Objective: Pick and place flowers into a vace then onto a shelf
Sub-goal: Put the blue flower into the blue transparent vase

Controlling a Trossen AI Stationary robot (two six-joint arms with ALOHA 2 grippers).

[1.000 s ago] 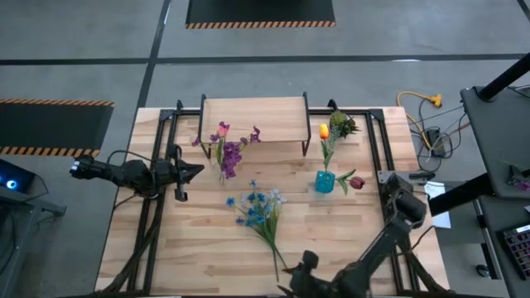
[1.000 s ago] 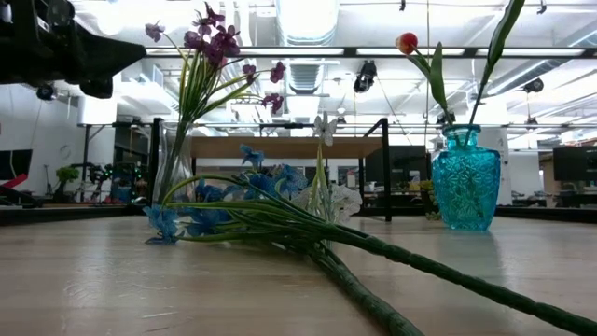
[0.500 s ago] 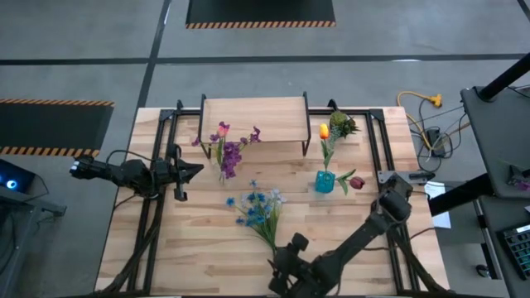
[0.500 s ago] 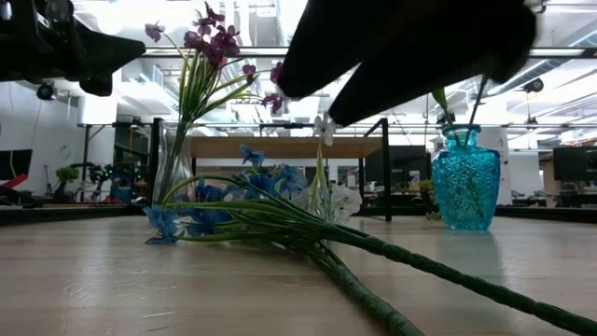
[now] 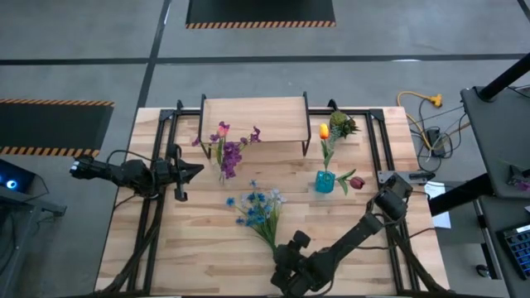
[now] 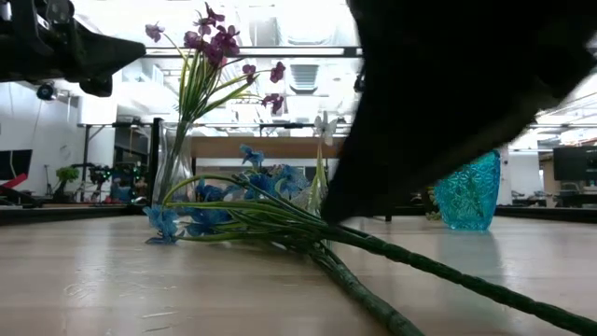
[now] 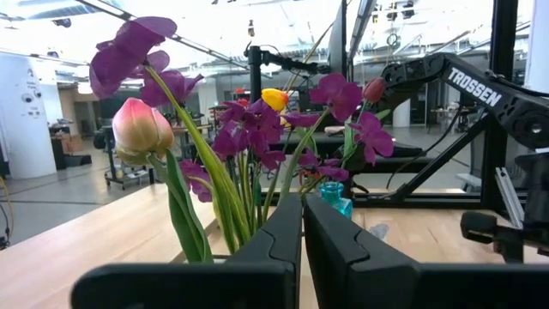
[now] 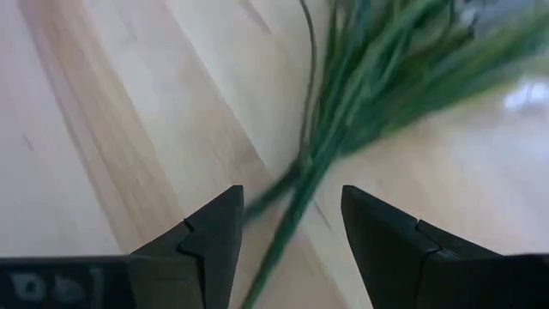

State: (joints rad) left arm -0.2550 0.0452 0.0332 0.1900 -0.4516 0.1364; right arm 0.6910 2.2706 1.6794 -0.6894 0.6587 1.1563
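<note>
From above: right claw (image 5: 291,266) low at the near edge of the surface (image 5: 190,248), over the stem end of the blue flowers (image 5: 258,209), which lie flat mid-surface with blooms toward the shelf (image 5: 252,118). Left claw (image 5: 193,169) parked at the left side, pointing at a clear vase (image 5: 224,170) of purple flowers (image 5: 230,149) just in front of the shelf. Blue vase (image 5: 325,181) to the right, holding an orange bloom (image 5: 324,131) and a dark red one (image 5: 356,183). Shelf top bare. From table height: blue flowers (image 6: 233,210) flat on the surface (image 6: 112,280), thick stems (image 6: 392,257) running toward the camera; right arm (image 6: 448,84) a dark mass across the upper right, partly hiding the blue vase (image 6: 471,191); purple flowers (image 6: 213,42) upright in the clear vase (image 6: 173,168). From the left wrist: fingers (image 7: 274,245) pressed together on nothing, purple flowers (image 7: 249,129) and a pink bud (image 7: 141,127) close ahead. From the right wrist: fingers (image 8: 214,232) part open and empty, green stems (image 8: 326,163) lying on the surface between and just beyond them. Step in hand, by the look of it: approach to grasp the blue bunch by its stems. Next move likely calls for dropping until the fingers straddle the bundle, then closing on all the stems at once, low enough not to leave strays behind.
</note>
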